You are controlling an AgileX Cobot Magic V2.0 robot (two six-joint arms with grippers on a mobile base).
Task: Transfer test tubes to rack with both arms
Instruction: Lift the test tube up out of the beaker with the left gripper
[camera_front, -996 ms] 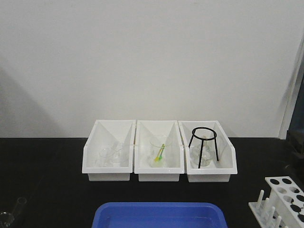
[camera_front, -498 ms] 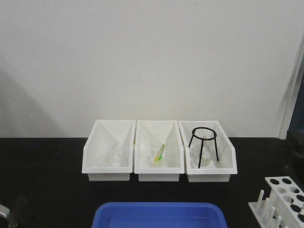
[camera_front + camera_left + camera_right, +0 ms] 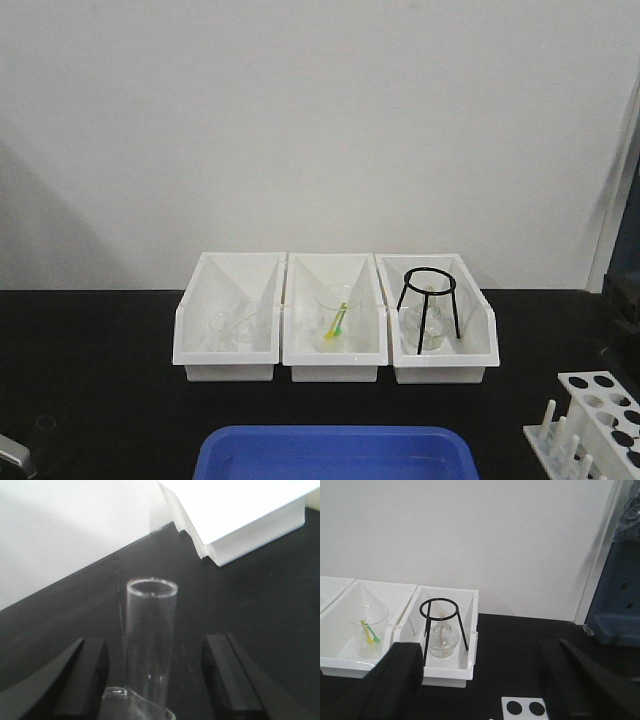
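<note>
In the left wrist view a clear glass test tube (image 3: pixel 150 635) stands upright, its foot inside a glass beaker whose rim (image 3: pixel 142 707) shows at the bottom edge. My left gripper (image 3: pixel 155 680) is open. Its black fingers (image 3: pixel 82 680) stand on either side of the tube, with a gap on both sides. My right gripper (image 3: pixel 485 685) is open and empty above the black table, and a corner of the white rack (image 3: pixel 525 707) lies between its fingers. The rack (image 3: pixel 590 420) stands at the front right in the front view, with no tubes in the holes that show.
Three white bins (image 3: pixel 335 350) stand in a row at the back, holding glassware, a beaker with yellow-green sticks and a black tripod (image 3: pixel 428 300) over a flask. A blue tray (image 3: pixel 335 455) lies front centre. A grey part of the left arm (image 3: pixel 10 455) shows bottom left.
The beaker rim seen at the front view's bottom left a second ago is now hidden. A grey part of the left arm has come in over that spot.
</note>
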